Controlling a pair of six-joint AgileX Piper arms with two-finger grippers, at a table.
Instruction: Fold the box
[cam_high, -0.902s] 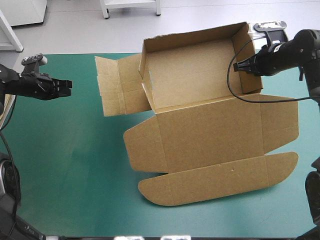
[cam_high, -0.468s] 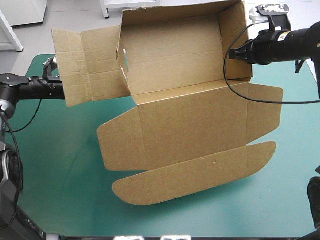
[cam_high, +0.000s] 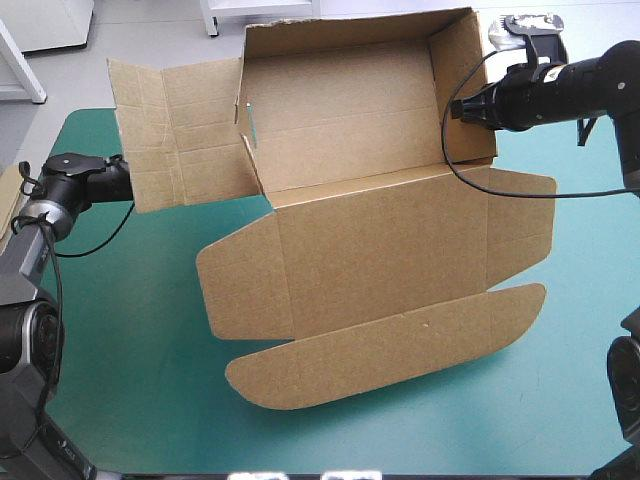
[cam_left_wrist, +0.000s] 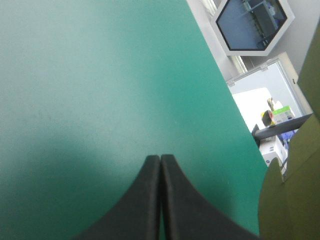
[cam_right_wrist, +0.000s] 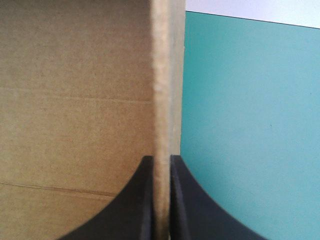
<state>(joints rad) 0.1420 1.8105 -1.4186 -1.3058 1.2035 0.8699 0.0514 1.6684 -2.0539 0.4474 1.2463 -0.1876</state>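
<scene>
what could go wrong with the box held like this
1. Only the right end effector grips the box, pinching its right wall; that thin wall could bend or slip out.
2. The left end effector is shut on nothing beside the left flap and may knock it.

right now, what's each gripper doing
left gripper: closed, holding nothing
right gripper: closed on a wall of the box
</scene>
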